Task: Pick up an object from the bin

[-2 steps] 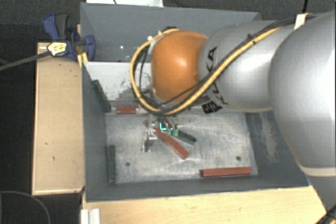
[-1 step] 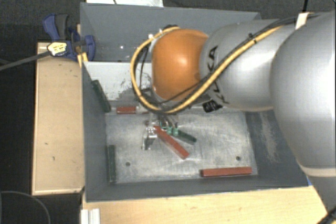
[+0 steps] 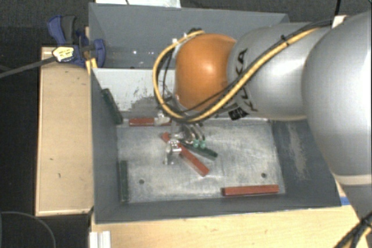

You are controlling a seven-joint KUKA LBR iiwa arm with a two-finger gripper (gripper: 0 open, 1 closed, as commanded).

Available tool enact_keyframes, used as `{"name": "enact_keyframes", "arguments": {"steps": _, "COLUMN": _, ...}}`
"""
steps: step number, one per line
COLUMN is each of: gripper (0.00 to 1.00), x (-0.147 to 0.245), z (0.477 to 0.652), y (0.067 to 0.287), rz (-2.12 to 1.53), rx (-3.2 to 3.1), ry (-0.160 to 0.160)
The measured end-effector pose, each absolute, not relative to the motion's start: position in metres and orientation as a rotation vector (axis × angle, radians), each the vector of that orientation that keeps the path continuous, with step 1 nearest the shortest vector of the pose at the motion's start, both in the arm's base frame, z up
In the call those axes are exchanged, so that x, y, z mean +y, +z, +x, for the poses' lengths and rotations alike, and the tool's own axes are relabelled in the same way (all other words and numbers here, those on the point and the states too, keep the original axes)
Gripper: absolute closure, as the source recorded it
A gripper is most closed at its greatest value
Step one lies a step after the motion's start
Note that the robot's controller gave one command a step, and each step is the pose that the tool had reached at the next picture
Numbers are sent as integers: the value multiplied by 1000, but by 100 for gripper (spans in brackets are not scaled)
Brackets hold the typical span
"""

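Scuffed grey metal is what you look down on: the bin (image 3: 250, 148), its floor mostly bare. Closest to you, a long red-brown bar (image 3: 250, 190) lies flat along the front wall toward the right, and a dark green bar (image 3: 122, 180) lies along the left wall. At mid-floor your gripper (image 3: 173, 154) is low over a small crossed cluster. A red-brown stick (image 3: 196, 163) lies slantwise just beside it, with a dark green piece (image 3: 204, 151) near the stick's upper end. You cannot tell whether the gripper is spread or closed, nor whether it has hold of anything. Farther back, a shorter red-brown bar (image 3: 141, 121) lies at the foot of the rear wall, and a dark green strip (image 3: 110, 106) leans against the left wall. The arm's orange cover (image 3: 200, 72) sits above them.
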State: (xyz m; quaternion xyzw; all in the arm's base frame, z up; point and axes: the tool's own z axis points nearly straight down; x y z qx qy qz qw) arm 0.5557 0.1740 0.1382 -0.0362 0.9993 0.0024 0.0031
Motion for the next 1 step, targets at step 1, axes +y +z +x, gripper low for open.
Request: {"name": "enact_keyframes", "arguments": {"steps": 1, "gripper": 0, "x": 141, "z": 570, "y": 102, "rz": -140, "rx": 3137, "ry": -2}}
